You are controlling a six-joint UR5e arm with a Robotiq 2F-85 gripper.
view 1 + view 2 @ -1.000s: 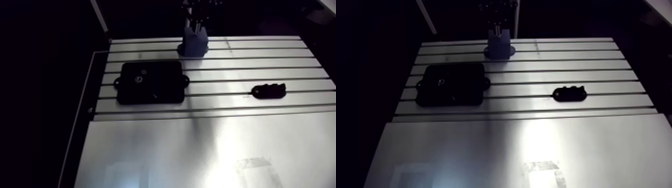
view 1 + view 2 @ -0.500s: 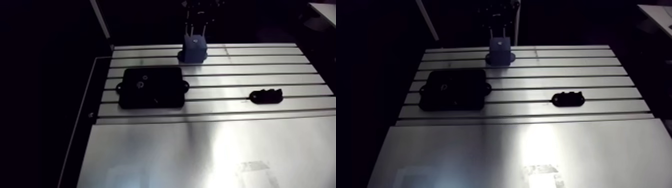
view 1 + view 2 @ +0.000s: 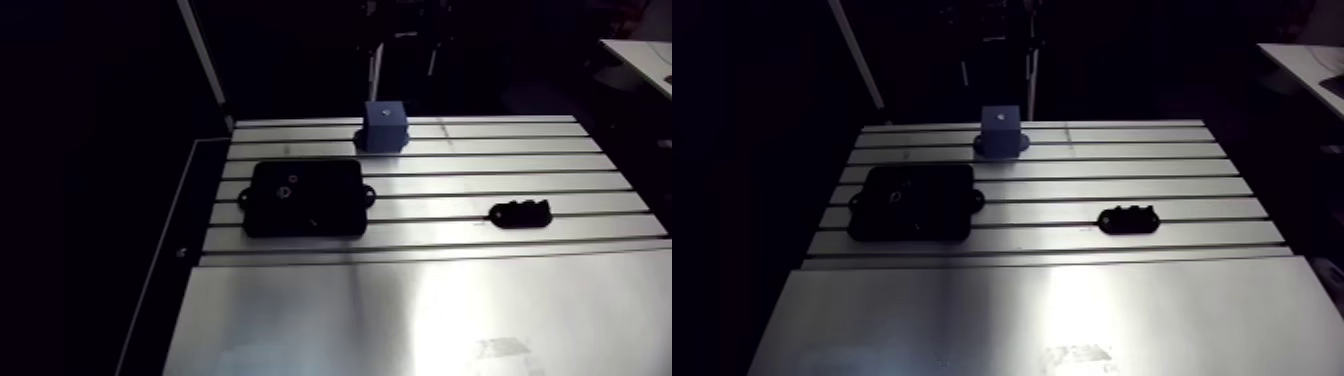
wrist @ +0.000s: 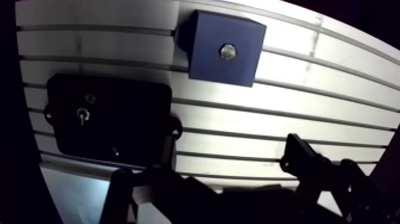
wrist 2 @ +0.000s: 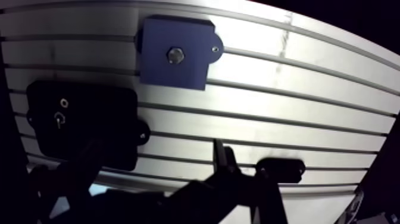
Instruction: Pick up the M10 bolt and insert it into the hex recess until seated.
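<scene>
At the left of the slotted table (image 3: 420, 300) a flat black plate (image 3: 305, 197) lies across several slots, with a small ear on each short side. Its top carries a small round hole and a pale pin-like mark.

Beyond the plate, a little to its right and apart from it, a blue block (image 3: 385, 127) stands at the table's far edge. The M10 bolt (image 4: 227, 52) is in this block. Its metal hex head shows in the middle of the top face and the shank is hidden inside; how deep it sits cannot be told.

In the wrist view the gripper (image 4: 211, 170) hangs clear above the table, with the block well ahead of it. Its fingers (image 4: 300, 156) are spread wide and nothing is between them. One finger hangs over the plate's near corner.

Further right, well apart from block and plate, a small black piece (image 3: 520, 213) with a bumpy upper edge lies across a slot
</scene>
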